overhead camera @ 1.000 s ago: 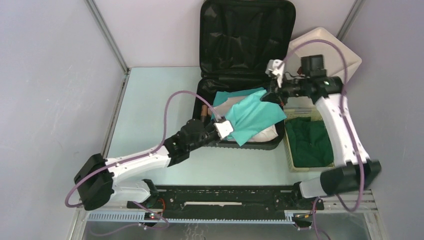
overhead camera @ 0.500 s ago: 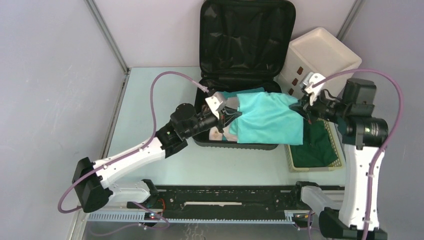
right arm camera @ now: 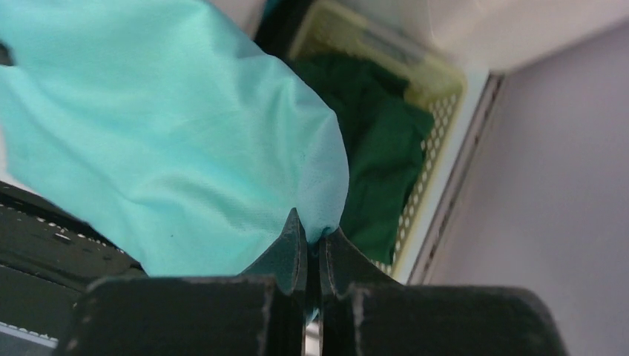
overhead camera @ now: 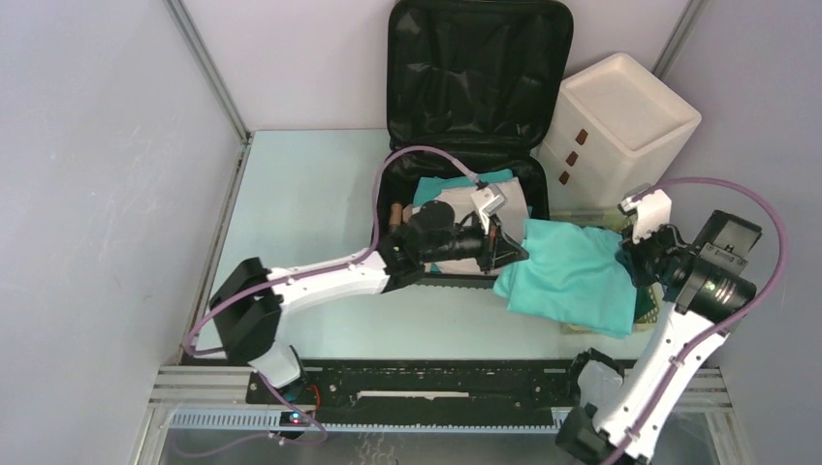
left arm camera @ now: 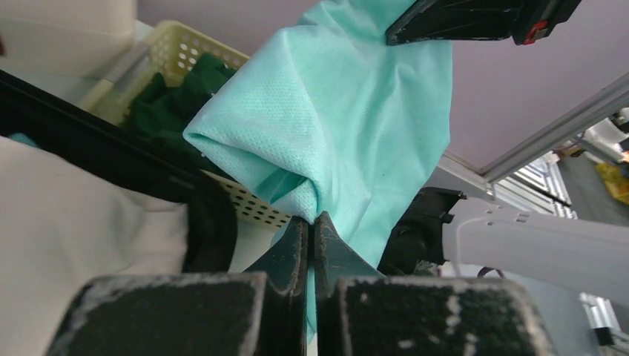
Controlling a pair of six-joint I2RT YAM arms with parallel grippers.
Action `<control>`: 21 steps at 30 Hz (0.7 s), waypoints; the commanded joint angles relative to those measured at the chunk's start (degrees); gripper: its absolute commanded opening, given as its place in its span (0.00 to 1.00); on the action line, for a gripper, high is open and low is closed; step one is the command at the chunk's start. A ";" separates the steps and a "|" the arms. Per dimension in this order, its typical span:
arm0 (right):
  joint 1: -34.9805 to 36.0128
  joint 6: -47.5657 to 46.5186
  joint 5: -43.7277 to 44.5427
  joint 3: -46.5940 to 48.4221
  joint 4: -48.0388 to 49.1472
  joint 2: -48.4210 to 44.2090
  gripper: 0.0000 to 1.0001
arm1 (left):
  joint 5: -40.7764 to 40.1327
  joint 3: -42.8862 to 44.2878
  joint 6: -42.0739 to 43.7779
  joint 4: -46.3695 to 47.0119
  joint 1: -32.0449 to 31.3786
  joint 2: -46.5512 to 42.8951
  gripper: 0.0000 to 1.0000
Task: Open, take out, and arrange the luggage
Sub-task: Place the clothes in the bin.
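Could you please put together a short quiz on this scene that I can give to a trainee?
1. True or false: the luggage has its lid shut.
2. What do the left fingers and the right fingers both pinch? A. a white towel B. the teal cloth C. a luggage handle
3. Fill in: the cloth lying in the pale yellow basket is dark ____.
Key: 1. False, the lid stands open. 2. B. 3. Green: it is a dark green cloth.
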 commanded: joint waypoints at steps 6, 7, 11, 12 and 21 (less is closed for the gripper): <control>-15.68 -16.59 0.88 -0.73 -1.16 14.14 0.00 | -2.64 14.95 -9.65 3.21 -4.26 13.18 0.00; -15.65 -16.66 1.28 -0.64 -0.01 16.78 0.01 | -3.08 17.04 -10.23 2.94 -4.62 15.81 0.00; -15.13 -14.80 3.72 -0.31 5.88 23.16 0.03 | -5.24 24.26 -11.50 0.02 -5.11 23.01 0.00; -14.78 -14.26 4.58 -0.15 7.08 24.01 0.03 | -5.67 25.63 -11.36 -0.74 -5.13 24.11 0.00; -8.43 -9.56 10.91 1.43 16.37 34.39 0.05 | -10.51 38.25 -9.74 -8.02 -5.13 34.81 0.00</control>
